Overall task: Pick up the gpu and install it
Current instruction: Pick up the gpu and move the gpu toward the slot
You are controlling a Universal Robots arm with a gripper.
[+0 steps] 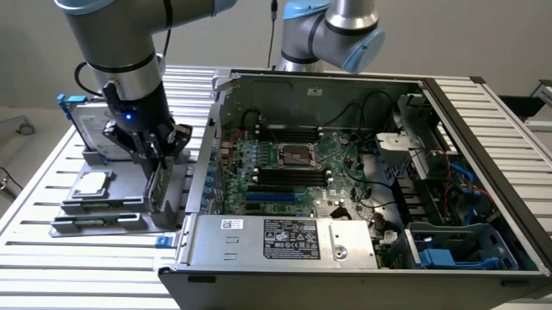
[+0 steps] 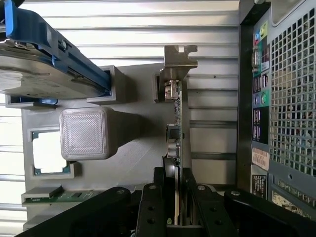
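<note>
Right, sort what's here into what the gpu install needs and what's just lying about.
Needed:
gpu
gripper, down at the gpu
open computer case
motherboard

Lying about:
hard drive with blue rails
processor chip
memory stick

The robot arm (image 1: pixel 116 39) reaches straight down just beside the open computer case (image 1: pixel 345 284), on the exterior view's left of it, wrist (image 1: pixel 129 90) vertical with a small blue light lit; its black tool (image 1: pixel 158 169) points downward, fingers (image 2: pixel 153 197) closed against both faces of the upright gpu (image 2: pixel 178 113), a blue-capped joint (image 1: pixel 358 45) showing beyond the case's far wall
</note>
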